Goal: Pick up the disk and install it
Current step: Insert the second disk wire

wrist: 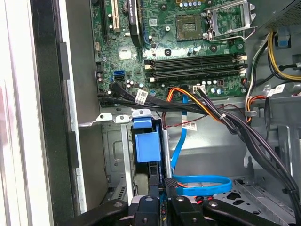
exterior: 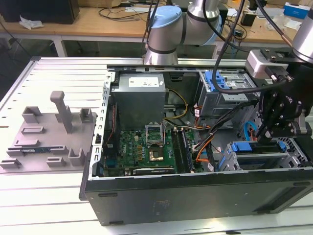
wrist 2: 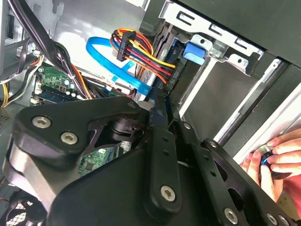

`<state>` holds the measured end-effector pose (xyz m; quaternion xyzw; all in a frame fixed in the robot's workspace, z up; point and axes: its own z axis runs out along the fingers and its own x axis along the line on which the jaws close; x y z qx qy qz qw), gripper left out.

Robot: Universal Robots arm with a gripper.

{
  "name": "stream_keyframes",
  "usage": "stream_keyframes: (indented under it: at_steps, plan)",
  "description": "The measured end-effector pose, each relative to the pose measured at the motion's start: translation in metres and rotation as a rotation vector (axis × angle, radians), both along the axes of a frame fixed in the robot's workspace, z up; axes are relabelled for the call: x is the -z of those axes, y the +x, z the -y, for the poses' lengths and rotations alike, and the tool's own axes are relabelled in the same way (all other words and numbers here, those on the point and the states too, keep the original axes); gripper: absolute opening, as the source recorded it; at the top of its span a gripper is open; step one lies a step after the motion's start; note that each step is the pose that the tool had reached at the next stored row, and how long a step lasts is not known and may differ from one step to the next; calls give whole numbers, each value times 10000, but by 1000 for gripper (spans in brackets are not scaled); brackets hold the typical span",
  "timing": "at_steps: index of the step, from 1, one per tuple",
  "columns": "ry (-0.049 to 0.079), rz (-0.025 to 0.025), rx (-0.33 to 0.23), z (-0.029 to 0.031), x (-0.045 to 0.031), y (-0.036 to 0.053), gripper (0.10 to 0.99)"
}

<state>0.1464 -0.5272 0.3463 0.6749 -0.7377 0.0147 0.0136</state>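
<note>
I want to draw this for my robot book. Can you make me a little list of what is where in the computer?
place: open computer case, lying on its side
gripper: at the top of the metal cage, at the exterior view's right
disk: black with blue rails, in the metal cage just under the gripper
grip: cannot tell whether the gripper holds the disk
circuit board: green, in the middle of the case
blue cable: looped close to the gripper
hand: a person's, by the outside of the case
</note>
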Motion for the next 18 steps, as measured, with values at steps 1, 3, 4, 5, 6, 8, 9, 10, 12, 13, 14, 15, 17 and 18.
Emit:
stream_keyframes:
  at_steps: [1,3,4,5,6,8,9,10,12,13,14,15,17,18]
  plan:
    - [-2,-5,0,0,2,1,161]
    - [-17,-20,0,0,8,3,161]
    - [-22,-22,0,0,12,2,161]
    - [-27,-23,0,0,16,2,161]
    - [-33,-23,0,0,19,2,161]
    - [-47,-23,-1,0,27,3,161]
    - [-47,-23,-3,0,36,3,161]
    - [-52,-23,-5,0,44,2,161]
    - [-58,-23,-10,0,58,2,161]
    - [-61,-23,-14,0,66,2,161]
    - [-76,-21,-17,0,81,-3,161]
    - [-90,-21,-21,0,86,-15,161]
    - [-82,-25,-18,1,85,-29,173]
    - [-77,-23,-20,0,67,-31,231]
